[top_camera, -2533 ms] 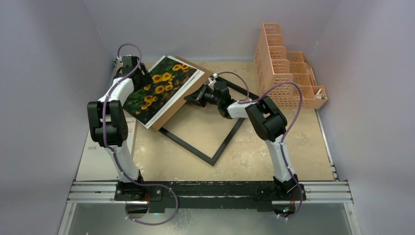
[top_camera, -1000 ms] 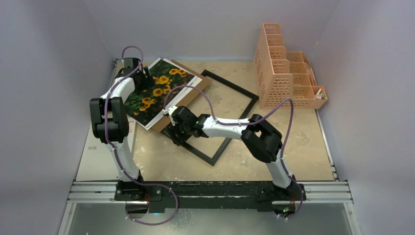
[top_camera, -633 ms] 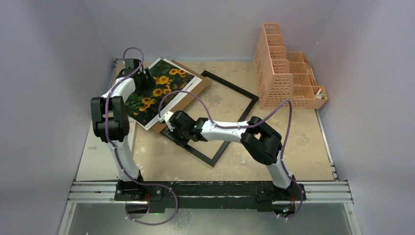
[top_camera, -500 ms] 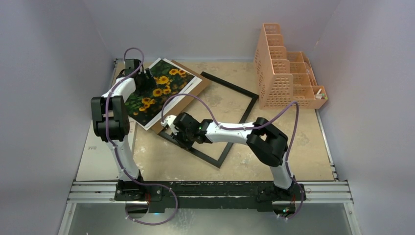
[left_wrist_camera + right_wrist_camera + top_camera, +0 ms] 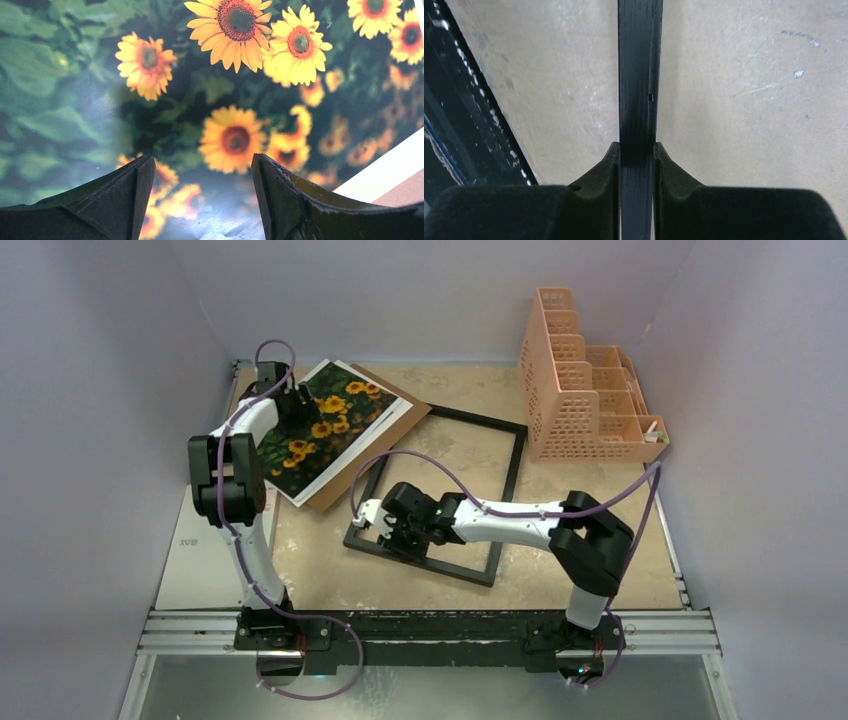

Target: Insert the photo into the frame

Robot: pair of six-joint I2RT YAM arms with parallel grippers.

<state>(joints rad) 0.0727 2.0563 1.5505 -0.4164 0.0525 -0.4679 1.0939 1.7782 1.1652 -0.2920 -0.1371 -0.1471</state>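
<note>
Your right gripper (image 5: 396, 531) is pinching the frame (image 5: 508, 475) on its near rail, close to that rail's left end. The frame sits mid-tabletop (image 5: 620, 510). Your left gripper (image 5: 297, 406) hovers with its jaws spread wide over the photo (image 5: 330, 430). The photo rests on a brown board (image 5: 395, 425) by the tabletop's far left corner, just beside the frame.

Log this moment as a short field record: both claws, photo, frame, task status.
left claw: open, low over the photo, gripping nothing
right claw: shut on a bar of the frame, at its near-left side
photo: lying on the brown backing board, far left
frame: mid-workspace, no photo in it
status: photo not yet in frame
</note>
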